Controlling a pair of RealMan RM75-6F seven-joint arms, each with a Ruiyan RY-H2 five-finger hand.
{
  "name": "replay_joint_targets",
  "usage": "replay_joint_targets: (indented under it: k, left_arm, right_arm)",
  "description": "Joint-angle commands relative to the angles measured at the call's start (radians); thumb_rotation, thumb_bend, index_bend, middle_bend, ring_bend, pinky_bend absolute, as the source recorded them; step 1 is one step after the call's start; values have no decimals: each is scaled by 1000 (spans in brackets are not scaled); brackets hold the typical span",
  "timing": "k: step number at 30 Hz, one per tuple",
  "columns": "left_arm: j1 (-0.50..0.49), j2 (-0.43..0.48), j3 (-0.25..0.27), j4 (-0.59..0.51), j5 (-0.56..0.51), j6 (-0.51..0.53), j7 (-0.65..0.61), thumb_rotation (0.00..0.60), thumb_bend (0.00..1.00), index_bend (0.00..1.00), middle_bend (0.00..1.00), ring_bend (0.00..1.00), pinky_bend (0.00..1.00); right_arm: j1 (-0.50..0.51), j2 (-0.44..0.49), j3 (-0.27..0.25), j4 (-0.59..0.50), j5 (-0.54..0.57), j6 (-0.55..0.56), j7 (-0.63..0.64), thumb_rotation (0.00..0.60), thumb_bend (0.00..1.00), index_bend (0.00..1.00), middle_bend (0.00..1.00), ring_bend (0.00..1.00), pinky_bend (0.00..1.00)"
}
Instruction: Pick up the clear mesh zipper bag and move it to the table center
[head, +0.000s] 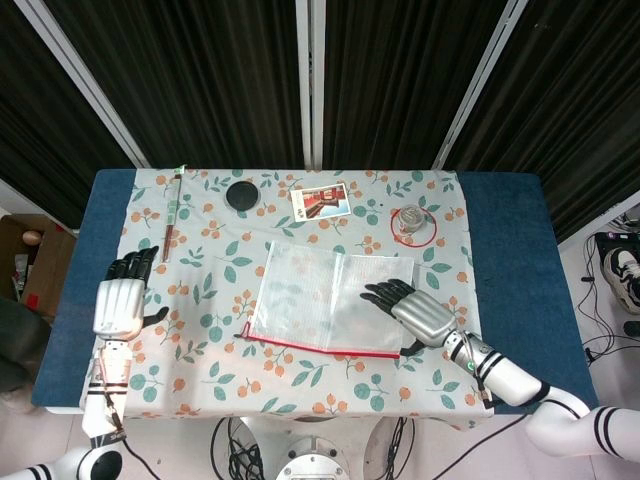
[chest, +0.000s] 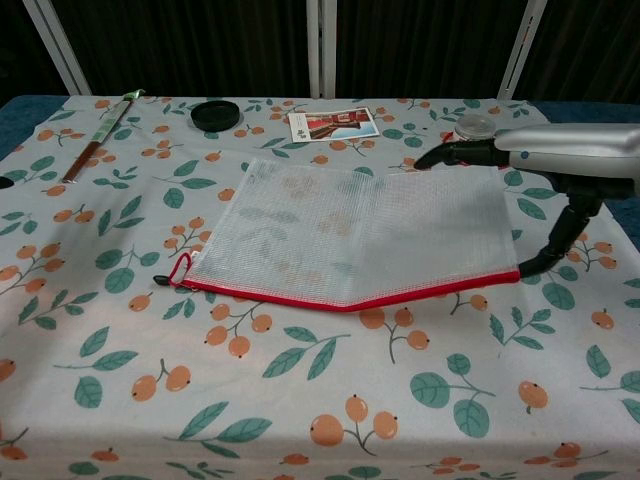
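The clear mesh zipper bag (head: 325, 308) (chest: 350, 235) has its left part on the floral cloth around the table's middle and its right part still dropping, its red zipper edge toward me. My right hand (head: 418, 312) (chest: 565, 160) hovers at the bag's right edge with straight, spread fingers (head: 385, 293) reaching over that edge. Its thumb (chest: 558, 240) points down beside the zipper's right end, and nothing is held. My left hand (head: 119, 300) is open with fingers apart near the table's left edge, well clear of the bag; the chest view does not show it.
Along the far side are a black round lid (head: 240, 195) (chest: 210, 114), a picture card (head: 322, 200) (chest: 335, 124), a small jar inside a red ring (head: 410, 222) and a long stick in a sleeve (head: 172, 215) (chest: 100, 135). A cardboard box (head: 25, 262) sits on the floor at the left.
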Motion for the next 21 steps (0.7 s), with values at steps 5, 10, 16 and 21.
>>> replay_joint_targets:
  k: [5, 10, 16, 21]
  left_arm:
    - [49, 128, 35, 37, -11, -73, -291, 600, 9, 104, 152, 131, 205]
    - [99, 164, 72, 68, 21, -8, -303, 600, 24, 153, 163, 131, 203]
    - [180, 193, 122, 68, 88, 110, -360, 600, 31, 180, 167, 131, 198]
    - [239, 221, 184, 54, 165, 185, -375, 600, 28, 180, 167, 130, 187]
  right_arm:
    - [-92, 151, -7, -57, 12, 120, 174, 600, 0, 0, 0, 0, 0]
    - [-243, 133, 20, -2, 52, 365, 120, 600, 72, 53, 107, 0, 0]
    - [-414, 108, 16, 31, 86, 590, 4, 600, 107, 82, 131, 0, 0]
    - [-511, 101, -11, 91, 46, 678, 84, 600, 98, 80, 117, 0, 0]
